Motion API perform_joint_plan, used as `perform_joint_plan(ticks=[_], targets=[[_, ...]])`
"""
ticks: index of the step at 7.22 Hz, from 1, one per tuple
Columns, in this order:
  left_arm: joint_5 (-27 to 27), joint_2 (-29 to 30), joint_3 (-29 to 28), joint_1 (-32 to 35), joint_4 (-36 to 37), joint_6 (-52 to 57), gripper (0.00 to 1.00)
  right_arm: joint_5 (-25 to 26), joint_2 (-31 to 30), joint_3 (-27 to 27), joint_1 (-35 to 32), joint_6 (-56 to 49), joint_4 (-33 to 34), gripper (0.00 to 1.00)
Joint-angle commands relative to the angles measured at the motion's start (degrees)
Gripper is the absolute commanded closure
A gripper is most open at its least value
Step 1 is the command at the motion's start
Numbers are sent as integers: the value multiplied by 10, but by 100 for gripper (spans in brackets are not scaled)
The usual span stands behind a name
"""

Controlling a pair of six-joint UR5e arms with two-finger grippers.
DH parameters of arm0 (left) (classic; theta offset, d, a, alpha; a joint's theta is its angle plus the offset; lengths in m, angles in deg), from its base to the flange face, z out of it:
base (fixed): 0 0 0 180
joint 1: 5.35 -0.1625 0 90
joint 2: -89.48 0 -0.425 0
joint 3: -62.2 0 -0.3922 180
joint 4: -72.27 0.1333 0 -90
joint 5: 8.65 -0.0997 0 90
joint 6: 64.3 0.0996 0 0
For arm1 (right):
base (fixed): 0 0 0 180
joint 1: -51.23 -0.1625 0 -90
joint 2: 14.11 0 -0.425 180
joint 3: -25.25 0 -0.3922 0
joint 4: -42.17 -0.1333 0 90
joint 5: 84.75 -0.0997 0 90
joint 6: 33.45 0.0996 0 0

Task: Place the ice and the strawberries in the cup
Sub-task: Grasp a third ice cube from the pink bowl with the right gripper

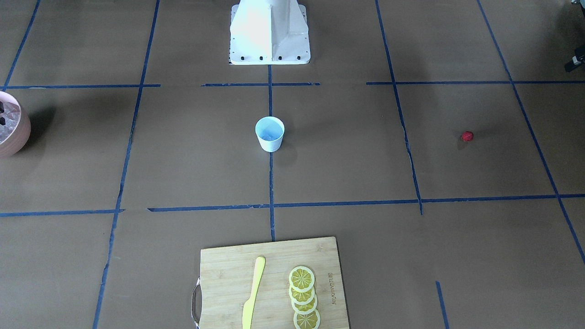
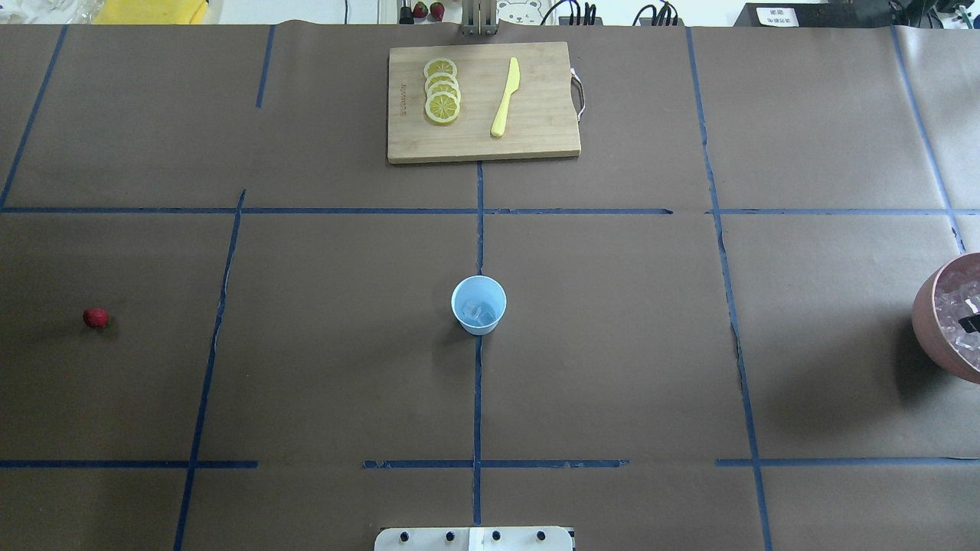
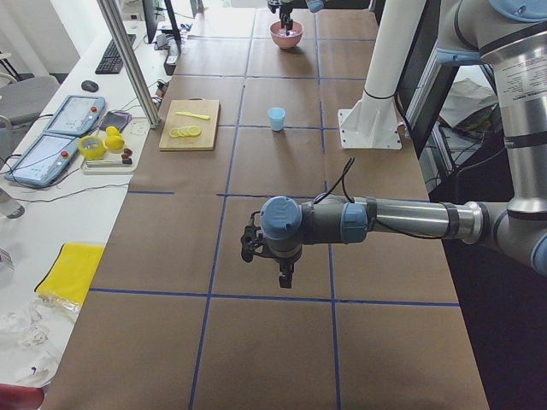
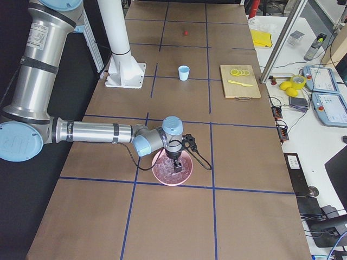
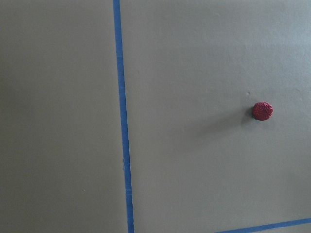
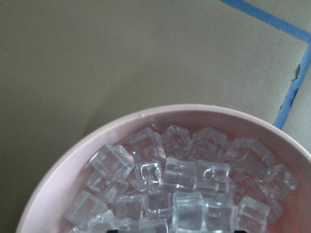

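Note:
The white cup with a pale blue inside stands at the table's middle and holds a few ice cubes. The red strawberry lies alone on the paper at the left; it also shows in the left wrist view. My left gripper hangs above the table near it; I cannot tell whether it is open or shut. My right gripper reaches down into the pink bowl, full of ice cubes. A dark fingertip shows among them. I cannot tell its state.
A wooden cutting board with lemon slices and a yellow knife lies at the far middle of the table. The robot's white base stands at the near edge. Blue tape lines cross the brown paper.

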Motion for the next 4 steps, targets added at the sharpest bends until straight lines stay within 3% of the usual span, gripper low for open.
perform_joint_plan(ticks=[1,2,4], targets=[[0,0,0,0,0,0,0,2,4,3,0,4,0,32],[0,0,0,0,0,0,0,3,5,3,0,4,0,44],[0,0,0,0,-1,0,0,3,7,8,0,1,-1,47]])
